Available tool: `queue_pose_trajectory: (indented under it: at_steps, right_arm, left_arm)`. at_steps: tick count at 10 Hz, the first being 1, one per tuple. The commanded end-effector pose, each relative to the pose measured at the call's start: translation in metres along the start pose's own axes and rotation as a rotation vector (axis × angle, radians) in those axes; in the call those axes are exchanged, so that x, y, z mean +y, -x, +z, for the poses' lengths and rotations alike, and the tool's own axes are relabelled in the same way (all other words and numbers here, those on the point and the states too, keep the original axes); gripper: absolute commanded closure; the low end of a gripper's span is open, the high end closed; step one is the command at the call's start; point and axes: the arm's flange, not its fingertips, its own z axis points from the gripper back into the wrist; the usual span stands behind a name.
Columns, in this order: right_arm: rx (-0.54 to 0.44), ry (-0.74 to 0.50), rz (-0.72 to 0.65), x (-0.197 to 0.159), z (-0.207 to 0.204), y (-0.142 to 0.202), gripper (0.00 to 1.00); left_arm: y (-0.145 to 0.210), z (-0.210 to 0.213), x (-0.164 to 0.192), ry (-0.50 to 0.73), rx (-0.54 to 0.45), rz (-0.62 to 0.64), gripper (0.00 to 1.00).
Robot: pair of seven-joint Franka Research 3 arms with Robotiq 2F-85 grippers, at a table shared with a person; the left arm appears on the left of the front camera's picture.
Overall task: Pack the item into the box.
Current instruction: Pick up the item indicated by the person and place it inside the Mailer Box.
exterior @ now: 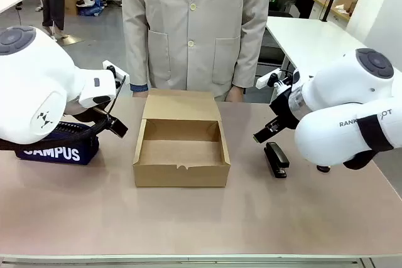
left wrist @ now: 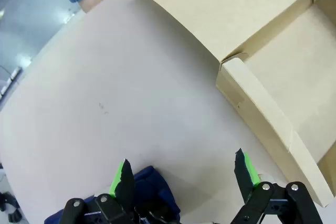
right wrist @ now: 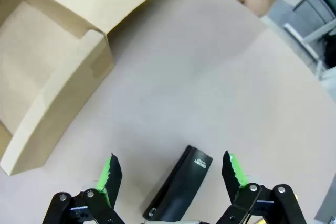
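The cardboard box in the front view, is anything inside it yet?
No, the box stands open with a bare floor, and the navy pouch lies outside, to its left.

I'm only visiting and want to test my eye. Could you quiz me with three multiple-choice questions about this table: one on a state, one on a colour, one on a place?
1. The box is:
A) taped shut
B) open
C) upside down

2. The pouch is:
A) red
B) yellow
C) navy blue

3. The stapler lies:
A) in the box
B) on the pouch
C) on the table, on the robot's right of the box

Answers:
1 B, since the box's bare inside shows from above.
2 C, since the pouch is navy with white lettering.
3 C, since the stapler rests on the tabletop, apart from the box, on the side away from the pouch.
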Motion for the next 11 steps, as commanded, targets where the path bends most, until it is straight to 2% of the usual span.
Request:
queue_pose_trajectory:
  at_steps: [1, 11]
  right_arm:
    - [0.000, 0.000, 0.000, 0.0000, 0.0000, 0.0000, 0.00]
    - [0.000, 0.000, 0.000, 0.0000, 0.0000, 0.0000, 0.00]
  left_arm:
    - [0.0000, 0.0001, 0.0000, 0.000, 0.000, 0.000, 0.00]
    - [0.0000, 0.0001, 0.0000, 0.000, 0.000, 0.000, 0.00]
